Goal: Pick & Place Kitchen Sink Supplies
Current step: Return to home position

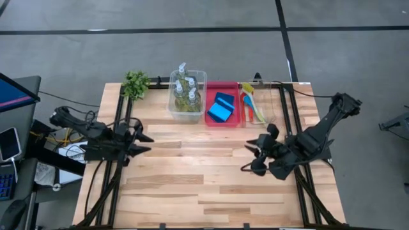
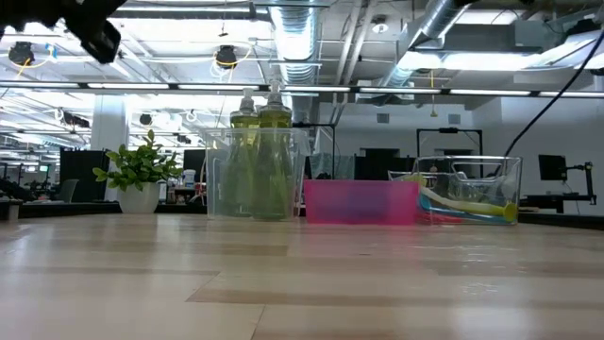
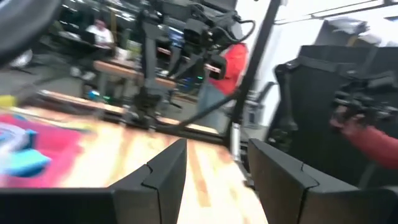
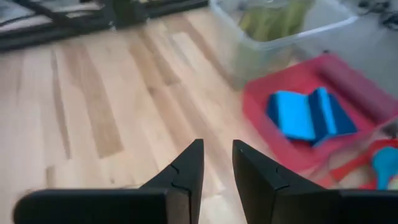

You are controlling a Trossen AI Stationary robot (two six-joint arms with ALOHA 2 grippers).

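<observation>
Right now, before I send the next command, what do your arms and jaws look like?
Both the left arm and right arm are matte black, built from chunky jointed segments. Each ends in two dark, angular jaws that taper to wedge-shaped tips. Black cables trail from their bases along the sides of the table. No markings or labels show.

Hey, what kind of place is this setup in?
Most likely a robotics lab in an open-plan workspace. It has exposed ceiling ducts, monitors on desks in the background, and a wooden table carrying two robot arms, with the left gripper part open and the right gripper mostly shut above it.
</observation>
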